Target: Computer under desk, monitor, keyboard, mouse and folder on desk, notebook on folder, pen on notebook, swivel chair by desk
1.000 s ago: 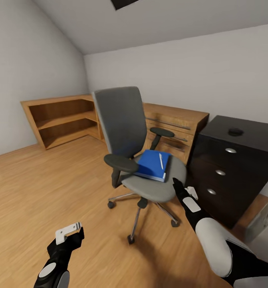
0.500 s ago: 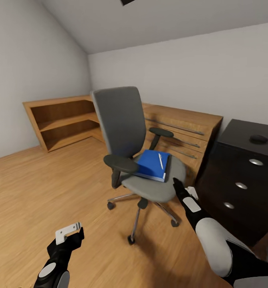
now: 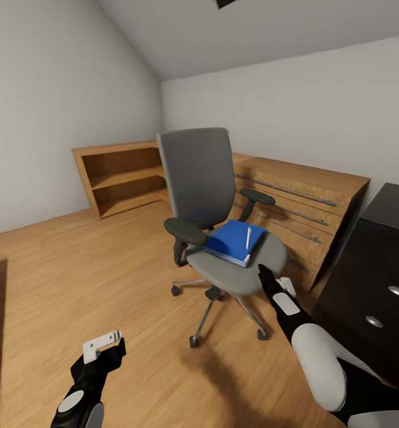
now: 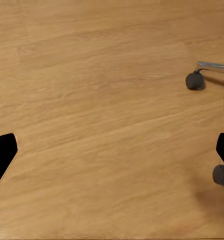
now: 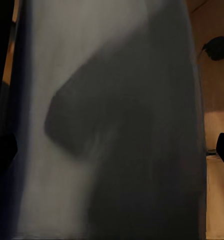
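Swivel chair [image 3: 223,238] stands mid-floor, well apart from L gripper [image 3: 101,348]; R gripper [image 3: 270,284] just beside seat front edge. Blue folder [image 3: 235,241] lies flat on seat w/ white pen [image 3: 248,238] on top; notebook not discernible. Oak dresser [image 3: 300,205] directly behind chair; open oak shelves [image 3: 122,178] at far wall; black drawer unit [image 3: 371,279] to robot's right. L wrist cam: bare wood floor [image 4: 101,125], 2 chair casters [image 4: 194,80]; fingers spread wide, holding nothing. R wrist cam: blurred grey surface close up; R finger state: can't tell.
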